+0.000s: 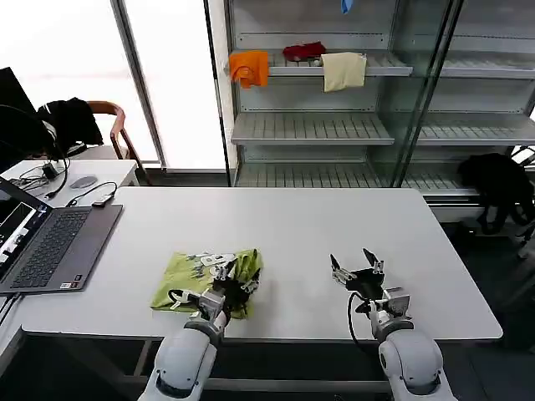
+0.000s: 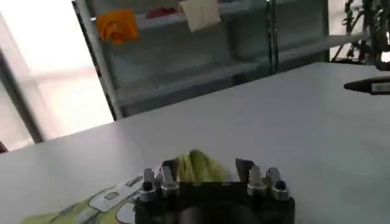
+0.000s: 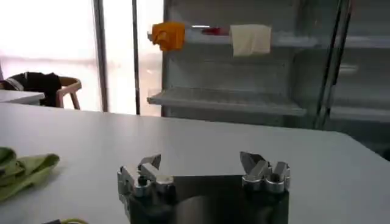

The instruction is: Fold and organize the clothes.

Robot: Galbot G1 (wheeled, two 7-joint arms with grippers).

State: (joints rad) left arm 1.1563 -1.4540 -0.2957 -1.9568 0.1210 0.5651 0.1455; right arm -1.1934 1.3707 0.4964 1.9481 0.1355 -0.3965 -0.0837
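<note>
T-shirt (image 1: 205, 280) fabric is what my left pincer (image 1: 232, 281) sits on, over the garment's bunched end toward the middle of the surface (image 1: 284, 225); in the left wrist view a green fold (image 2: 198, 165) rises between the fingers, which stand somewhat apart, and I cannot tell whether they actually pinch it. My right pincer (image 1: 358, 269) waits with its fingers spread wide on nothing, near the front edge and toward the right side, well apart from the shirt. From there outward: the lime-green shirt lies folded near the front edge, left of centre, its white-grey print facing up. I judge it light, soft and limp, so it will sag and drag rather than hold a shape, and it should not slip much on the matte top. I would take it by a hem or shoulder edge, one pincer at each corner, rather than the shirt's middle. A laptop (image 1: 50, 242) sits at the left edge, clear of the work.
</note>
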